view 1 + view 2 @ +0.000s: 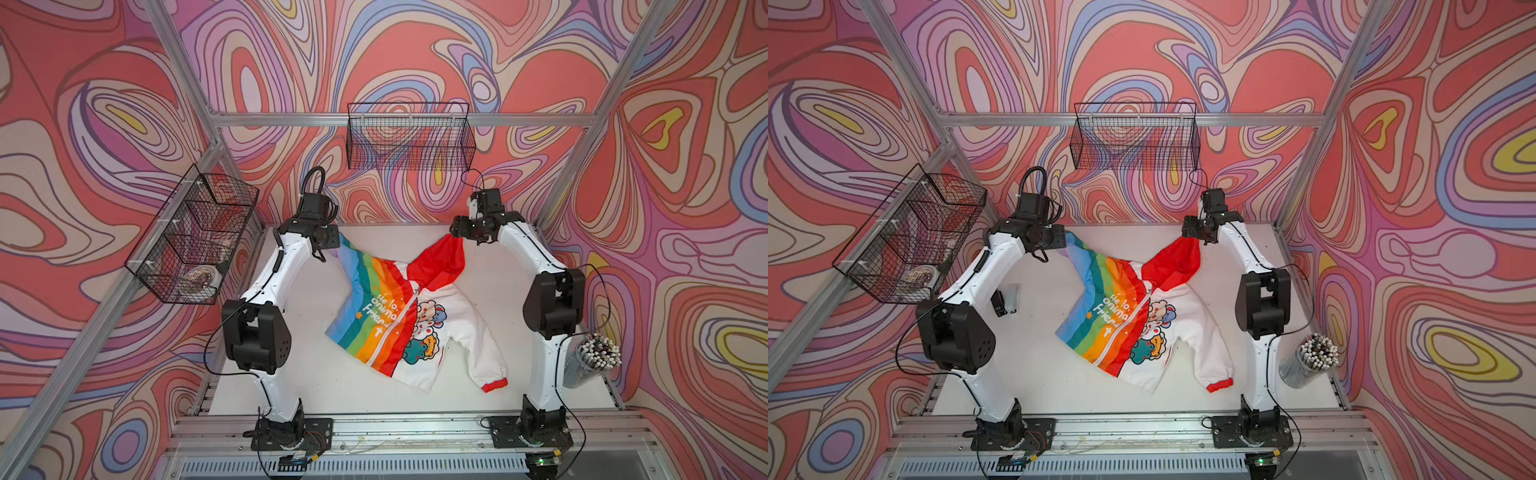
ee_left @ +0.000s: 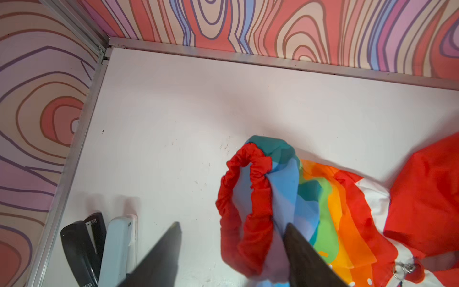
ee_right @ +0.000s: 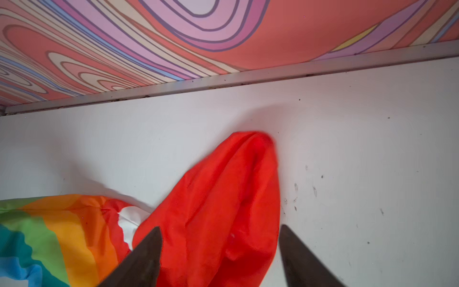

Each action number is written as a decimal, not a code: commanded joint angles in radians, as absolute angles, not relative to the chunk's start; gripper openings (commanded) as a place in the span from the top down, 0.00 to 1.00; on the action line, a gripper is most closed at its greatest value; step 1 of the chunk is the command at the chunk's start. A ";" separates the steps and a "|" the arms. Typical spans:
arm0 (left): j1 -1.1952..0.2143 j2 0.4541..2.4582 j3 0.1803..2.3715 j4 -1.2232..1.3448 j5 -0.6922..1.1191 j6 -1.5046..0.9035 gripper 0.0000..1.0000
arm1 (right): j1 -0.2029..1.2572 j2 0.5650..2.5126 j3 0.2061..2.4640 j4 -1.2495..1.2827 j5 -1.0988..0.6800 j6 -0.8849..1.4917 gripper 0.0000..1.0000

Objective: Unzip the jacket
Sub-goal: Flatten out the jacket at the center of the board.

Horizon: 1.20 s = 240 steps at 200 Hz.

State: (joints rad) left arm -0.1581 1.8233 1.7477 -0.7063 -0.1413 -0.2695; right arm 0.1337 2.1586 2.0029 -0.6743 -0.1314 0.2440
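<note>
The jacket (image 1: 395, 316) (image 1: 1121, 320) lies crumpled mid-table, rainbow half to the left and white cartoon half to the right. Its white zipper (image 1: 409, 307) runs down the front, and a ring pull (image 2: 403, 268) shows near the collar. My left gripper (image 1: 330, 249) (image 2: 233, 224) is open at the far left over the rainbow sleeve. The red cuff (image 2: 248, 198) sits loosely between its jaws. My right gripper (image 1: 455, 230) (image 3: 220, 226) is open at the back, right of centre, with the red hood (image 3: 223, 193) bunched between its jaws.
A wire basket (image 1: 409, 137) hangs on the back wall and another (image 1: 195, 237) on the left wall. A cup of pens (image 1: 590, 357) stands by the right arm. A black stapler (image 2: 82, 248) and a white one (image 2: 119, 248) lie by the left edge.
</note>
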 commanded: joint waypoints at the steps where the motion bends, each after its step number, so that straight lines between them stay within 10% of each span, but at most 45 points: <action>1: -0.156 1.752 1.781 -0.640 -0.186 -0.287 0.14 | 0.132 2.075 2.031 -0.630 -0.069 0.295 0.16; 81: -0.142 1.669 1.580 -0.616 -0.251 -0.298 0.14 | 0.156 1.681 1.418 -0.565 -0.095 0.386 0.35; 125: -0.073 1.733 1.637 -0.575 -0.073 -0.315 0.16 | 0.252 1.616 1.289 -0.481 -0.393 0.354 0.50; 240: -0.031 1.886 1.761 -0.614 0.008 -0.308 0.17 | 0.606 2.279 1.765 -0.232 -0.317 0.616 0.89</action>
State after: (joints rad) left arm -0.0425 1.8694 1.7222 -0.6010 0.0006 -0.2966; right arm 0.5961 2.2005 1.6646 -0.2306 -0.3481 0.5667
